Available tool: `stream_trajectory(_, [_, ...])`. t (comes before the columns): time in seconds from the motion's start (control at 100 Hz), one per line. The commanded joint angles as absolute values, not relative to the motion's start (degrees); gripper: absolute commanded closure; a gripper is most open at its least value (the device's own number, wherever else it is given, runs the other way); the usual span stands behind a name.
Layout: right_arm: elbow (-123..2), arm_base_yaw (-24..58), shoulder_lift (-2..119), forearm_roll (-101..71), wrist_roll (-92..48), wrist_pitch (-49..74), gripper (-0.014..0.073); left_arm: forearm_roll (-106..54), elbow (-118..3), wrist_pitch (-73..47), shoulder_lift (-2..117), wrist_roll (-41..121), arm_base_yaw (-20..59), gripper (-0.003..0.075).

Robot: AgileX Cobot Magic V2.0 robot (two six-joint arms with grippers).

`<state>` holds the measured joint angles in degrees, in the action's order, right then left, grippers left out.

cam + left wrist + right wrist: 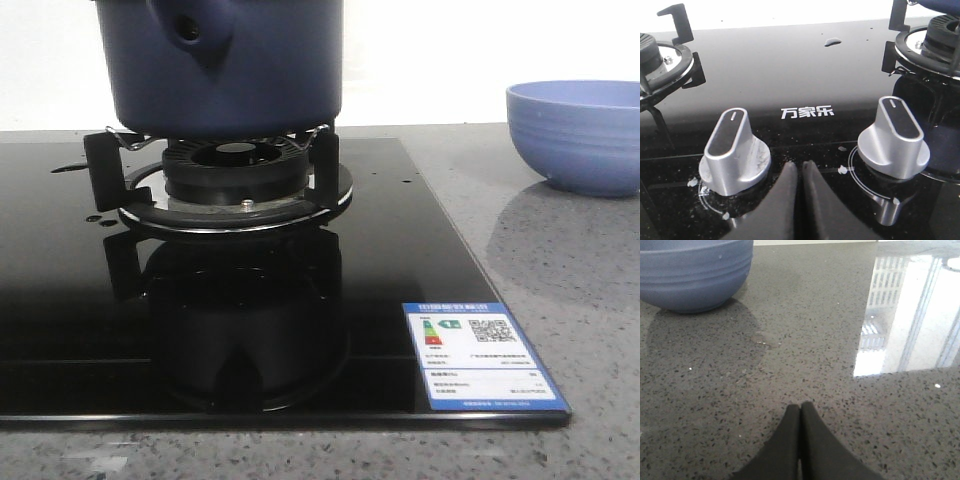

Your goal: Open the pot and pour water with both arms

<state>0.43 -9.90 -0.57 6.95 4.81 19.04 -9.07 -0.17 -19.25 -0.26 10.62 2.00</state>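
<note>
With the pot [225,70] on the burner [235,175], well left of the bowl [578,135], nothing gripped. Left gripper [800,172] pressed together, low between the knobs [735,150]; right gripper [800,412] likewise, over bare counter [840,365] near the bowl. Lid out of view. Risks: snagging a knob on rising, tipping the pot off its prongs, spilling short of the bowl.

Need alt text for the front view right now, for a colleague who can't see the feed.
A dark navy pot sits on the burner grate of a glossy black glass cooktop, its top cut off by the frame. A lighter blue ribbed bowl stands apart to the right on the grey speckled counter. An energy label sticker marks the cooktop's near right corner; no pincer shows here.
</note>
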Motion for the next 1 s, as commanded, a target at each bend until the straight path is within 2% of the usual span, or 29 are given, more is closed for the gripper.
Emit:
stream_trajectory(0.0, [1.86, -10.2, -1.56, 7.75, 4.67, 18.0, 0.0658, -9.79, 1.86, -16.23, -1.85, 9.97, 2.39, 0.0741])
stream_trajectory(0.68, [1.86, -10.2, -1.56, 8.93, 4.67, 16.29, 0.0658, -9.79, 1.86, -16.23, -1.85, 9.97, 2.39, 0.0741])
stream_trajectory(0.82, [1.86, -10.2, -1.56, 6.67, 4.67, 4.07, 0.0658, -11.29, 1.86, -13.55, -1.85, 10.07, 2.39, 0.0741])
stream_trajectory(0.99, [1.86, -10.2, -1.56, -11.49, 4.67, -13.44, 0.0658, -38.88, 1.86, -9.23, -1.85, 10.07, 2.39, 0.0741])
